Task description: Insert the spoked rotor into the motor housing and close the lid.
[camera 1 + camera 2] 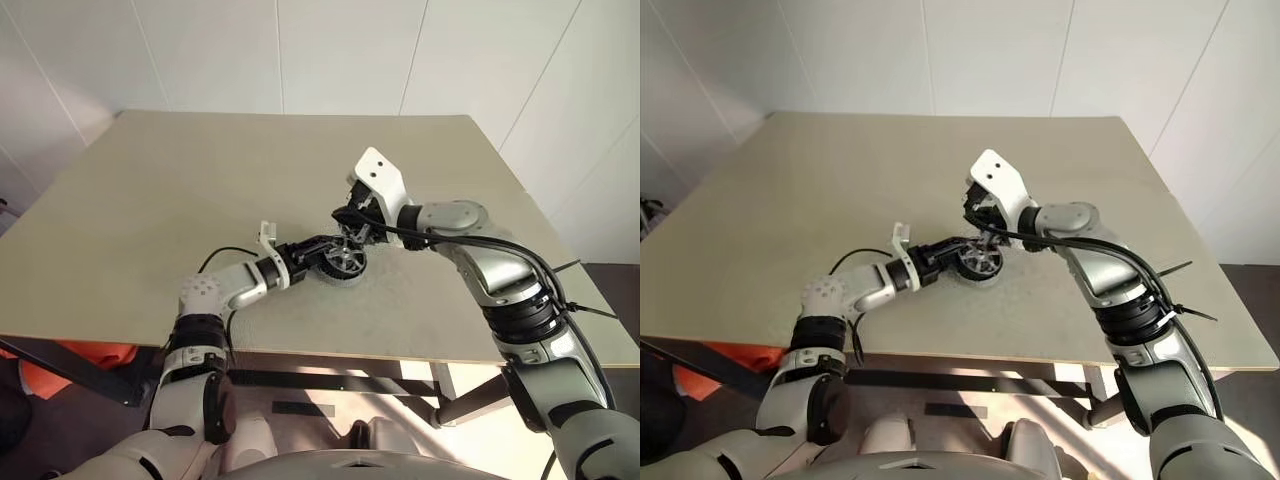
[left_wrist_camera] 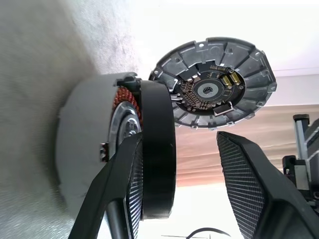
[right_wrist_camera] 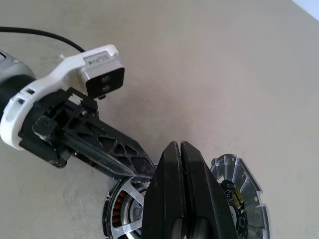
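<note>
Between the left gripper's (image 2: 199, 189) two black fingers (image 2: 249, 189) there is a plain gap: they stand parted, one finger lying against the dark rim of the spoked rotor, the other clear of it, so nothing is pinched. The motor housing is a round silver puck resting on the tabletop (image 1: 200, 180), with copper windings showing at its edge, and from the head views the spoked rotor (image 1: 347, 260) sits in its open top. Just beside it, the right gripper (image 3: 180, 149) has its fingers pressed tightly together, clenched on the edge of the lid (image 2: 214, 84), which hangs tilted above the housing with its ribbed grey underside and dark circuit centre facing the left wrist. Both arms meet near the middle of the beige tabletop.
</note>
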